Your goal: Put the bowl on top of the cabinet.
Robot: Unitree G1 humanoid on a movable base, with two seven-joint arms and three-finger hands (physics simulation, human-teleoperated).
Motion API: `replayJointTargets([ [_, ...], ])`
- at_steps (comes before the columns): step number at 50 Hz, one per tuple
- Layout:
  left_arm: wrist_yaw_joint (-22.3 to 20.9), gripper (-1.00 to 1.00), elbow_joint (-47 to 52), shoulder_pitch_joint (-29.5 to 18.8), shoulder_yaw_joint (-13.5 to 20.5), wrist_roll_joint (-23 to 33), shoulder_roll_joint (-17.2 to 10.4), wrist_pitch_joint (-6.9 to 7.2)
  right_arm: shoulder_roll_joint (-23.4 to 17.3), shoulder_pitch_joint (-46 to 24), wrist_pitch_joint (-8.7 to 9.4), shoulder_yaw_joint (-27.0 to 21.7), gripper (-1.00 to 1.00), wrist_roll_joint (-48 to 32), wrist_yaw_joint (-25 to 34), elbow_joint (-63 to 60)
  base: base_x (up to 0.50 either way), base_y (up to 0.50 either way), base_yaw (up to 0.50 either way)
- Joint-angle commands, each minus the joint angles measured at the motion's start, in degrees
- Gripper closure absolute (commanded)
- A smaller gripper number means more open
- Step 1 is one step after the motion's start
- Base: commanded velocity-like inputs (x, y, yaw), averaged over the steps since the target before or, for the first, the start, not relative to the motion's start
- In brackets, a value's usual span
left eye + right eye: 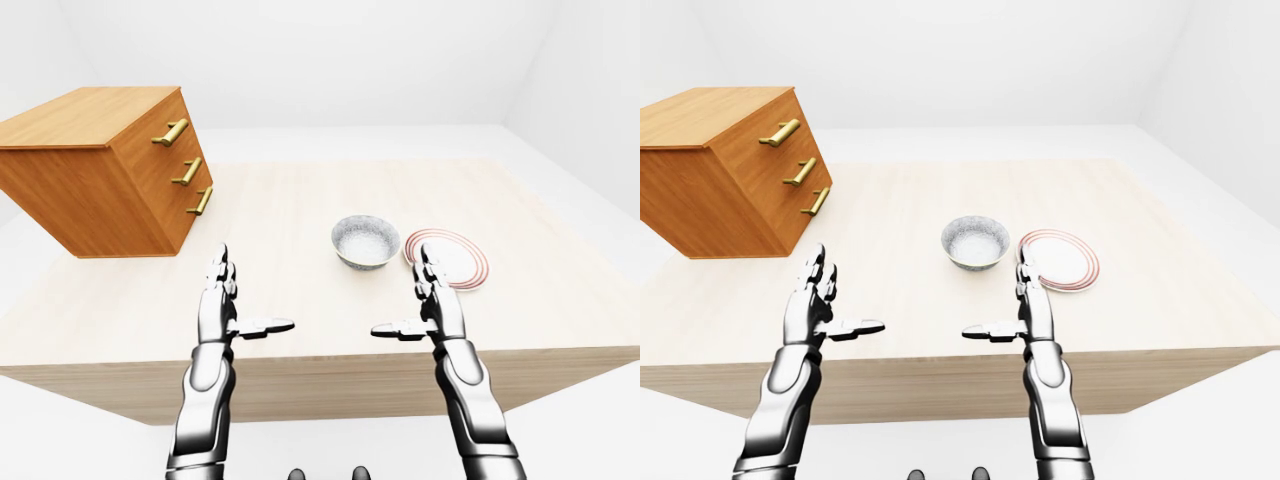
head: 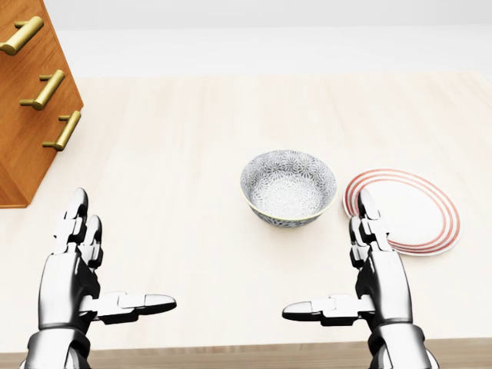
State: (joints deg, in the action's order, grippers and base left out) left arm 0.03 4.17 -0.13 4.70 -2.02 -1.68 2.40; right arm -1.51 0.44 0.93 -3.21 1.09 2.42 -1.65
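Red-ringed plate (image 2: 407, 211) flat on pale wooden table (image 2: 192, 154).
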Motion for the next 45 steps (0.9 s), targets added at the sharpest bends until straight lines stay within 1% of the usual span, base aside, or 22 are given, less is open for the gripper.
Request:
replayJointTargets([
  [1,2.1,-1.00,-2.8,-1.4,0.0,1.3,-0.2,-0.72,0.3,1.1,2.03,0.8,-1.00,-1.0,-0.1,-3.0,0.00,0.00,0.00],
  [2,2.2,-1.00,-2.9,-1.4,-0.1,1.3,-0.2,-0.77,0.2,0.9,1.71,0.7,-1.00,-1.3,-0.2,-2.3,0.00,0.00,0.00],
  [5,2.1,-1.00,-2.4,-1.2,-0.1,1.5,-0.3,-0.60,-0.1,1.2,1.82,0.0,-1.00,-1.0,0.1,-2.9,0.00,0.00,0.00],
  [6,2.1,-1.00,-2.0,-1.4,0.2,1.4,-0.5,-0.36,-0.2,1.4,2.98,-0.4,-1.00,-0.5,0.3,-4.6,0.00,0.00,0.00],
  [7,2.2,-1.00,-1.2,-1.5,0.7,1.2,-0.7,0.33,-0.4,1.6,4.07,-0.9,-1.00,-0.4,0.3,-6.3,0.00,0.00,0.00],
  [8,2.5,-1.00,2.2,-1.8,2.4,0.3,-1.6,2.60,-1.1,1.8,4.07,-2.3,-1.00,0.5,0.5,-11.3,0.00,0.00,0.00],
  [11,3.2,-1.00,7.2,-3.3,6.4,-2.0,-3.2,2.60,-2.0,1.9,4.07,-5.0,-1.00,1.1,1.3,-19.4,0.00,0.00,0.00],
  [12,3.6,-1.00,10.1,-3.9,8.5,-3.3,-4.2,2.60,-2.4,1.9,4.07,-6.7,-1.00,1.6,1.5,-23.4,0.00,0.00,0.00],
  [13,4.1,-1.00,12.4,-4.7,11.2,-5.1,-5.4,2.60,-2.9,1.8,4.07,-9.3,-1.00,3.4,1.9,-27.6,0.00,0.00,0.00],
  [16,5.1,-1.00,15.2,-5.8,15.6,-7.9,-7.7,2.60,-3.8,1.3,4.07,-14.4,-1.00,5.4,2.4,-34.4,0.00,0.00,0.00],
  [17,5.6,-1.00,16.1,-6.3,17.8,-9.5,-8.8,2.60,-4.6,0.9,4.07,-17.6,-1.00,7.1,2.7,-37.6,0.00,0.00,0.00],
  [22,7.2,-1.00,15.7,-7.4,22.1,-13.0,-11.6,2.60,-6.1,0.2,4.07,-25.6,-1.00,11.7,4.0,-42.1,0.00,0.00,0.00],
  [25,7.6,-1.00,13.1,-7.4,22.1,-13.6,-12.2,2.60,-6.4,1.0,4.07,-28.5,-1.00,12.9,4.6,-40.2,0.00,0.00,0.00],
  [26,7.8,-1.00,13.0,-7.3,22.0,-13.7,-12.3,2.60,-6.5,1.1,4.07,-29.6,-1.00,13.8,4.5,-40.1,0.00,0.00,0.00],
  [27,7.9,-1.00,13.0,-7.3,22.0,-13.7,-12.3,2.60,-6.6,1.1,4.07,-29.6,-1.00,13.9,4.5,-40.1,0.00,0.00,0.00],
  [28,8.1,-1.00,13.7,-7.3,22.2,-14.1,-12.6,2.60,-7.1,1.3,4.07,-31.5,-1.00,15.4,4.8,-40.9,0.00,0.00,0.00],
  [30,8.4,-1.00,14.1,-7.3,22.3,-14.4,-12.7,2.60,-7.7,1.2,4.07,-32.8,-1.00,16.9,4.7,-41.8,0.00,0.00,0.00],
  [38,8.8,-1.00,14.3,-7.3,22.1,-14.4,-12.7,2.60,-7.5,1.5,4.07,-31.2,-1.00,15.5,4.8,-41.2,0.00,0.00,0.00],
  [45,9.1,-1.00,13.8,-7.3,22.0,-14.4,-12.7,2.60,-7.5,1.6,4.07,-32.0,-1.00,16.1,4.8,-40.8,0.38,0.00,0.00],
])
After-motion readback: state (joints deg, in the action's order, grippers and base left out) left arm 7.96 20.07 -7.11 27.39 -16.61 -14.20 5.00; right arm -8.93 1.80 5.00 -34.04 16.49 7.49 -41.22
